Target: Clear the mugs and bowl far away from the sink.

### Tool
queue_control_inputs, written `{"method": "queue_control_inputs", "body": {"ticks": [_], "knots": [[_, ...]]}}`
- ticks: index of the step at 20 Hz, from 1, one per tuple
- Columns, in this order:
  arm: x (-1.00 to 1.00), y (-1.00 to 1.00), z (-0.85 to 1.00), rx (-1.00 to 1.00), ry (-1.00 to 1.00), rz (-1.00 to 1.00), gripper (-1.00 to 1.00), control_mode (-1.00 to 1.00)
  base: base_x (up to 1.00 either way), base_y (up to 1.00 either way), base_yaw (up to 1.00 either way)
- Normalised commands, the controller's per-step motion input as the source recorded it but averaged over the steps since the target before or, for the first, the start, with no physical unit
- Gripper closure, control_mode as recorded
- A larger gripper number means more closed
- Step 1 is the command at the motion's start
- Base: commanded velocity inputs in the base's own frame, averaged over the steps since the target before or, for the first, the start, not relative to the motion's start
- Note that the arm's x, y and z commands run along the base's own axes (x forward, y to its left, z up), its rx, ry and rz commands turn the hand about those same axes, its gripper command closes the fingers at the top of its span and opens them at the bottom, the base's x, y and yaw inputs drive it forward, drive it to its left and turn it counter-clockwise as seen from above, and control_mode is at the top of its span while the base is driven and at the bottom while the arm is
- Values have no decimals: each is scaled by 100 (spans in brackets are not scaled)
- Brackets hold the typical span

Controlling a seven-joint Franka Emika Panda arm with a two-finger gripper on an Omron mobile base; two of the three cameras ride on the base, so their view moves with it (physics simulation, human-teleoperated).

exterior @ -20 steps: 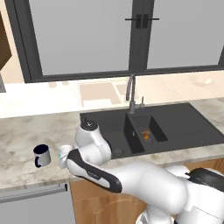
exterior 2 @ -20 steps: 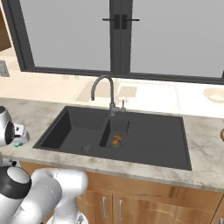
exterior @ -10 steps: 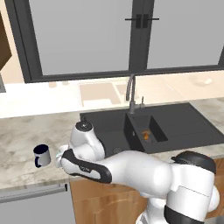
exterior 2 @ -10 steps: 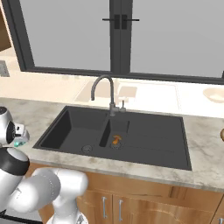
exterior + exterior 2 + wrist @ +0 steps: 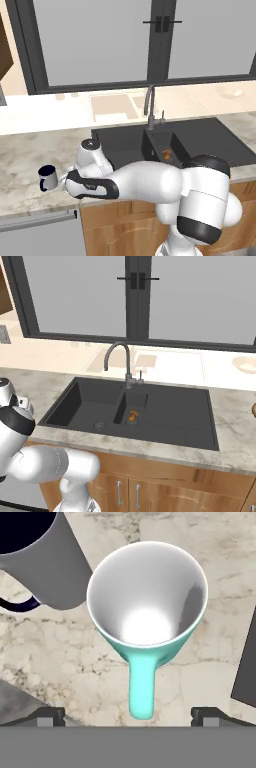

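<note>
Directly below the wide-apart fingers (image 5: 128,716), teal mug (image 5: 147,612), arm now further left

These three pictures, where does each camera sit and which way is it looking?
Left base view: behind the arm, to its left, looking forward and down over the sink, navy mug and window.
Right base view: behind to its right, same sink and faucet; arm at lower left.
Hand view: on the hand, straight down into the teal mug; open gripper at the bottom.
Both base views share the sink.
</note>
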Motion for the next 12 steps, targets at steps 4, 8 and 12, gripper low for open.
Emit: {"method": "queue_control_inputs", "body": {"ticks": [4, 8, 12], "knots": [[8, 1, -22, 0, 0, 1, -100, -100, 0, 0, 0], [5, 0, -22, 0, -1, 0, -100, -100, 0, 0, 0], [13, 0, -20, 0, 0, 0, -100, -100, 0, 0, 0]]}}
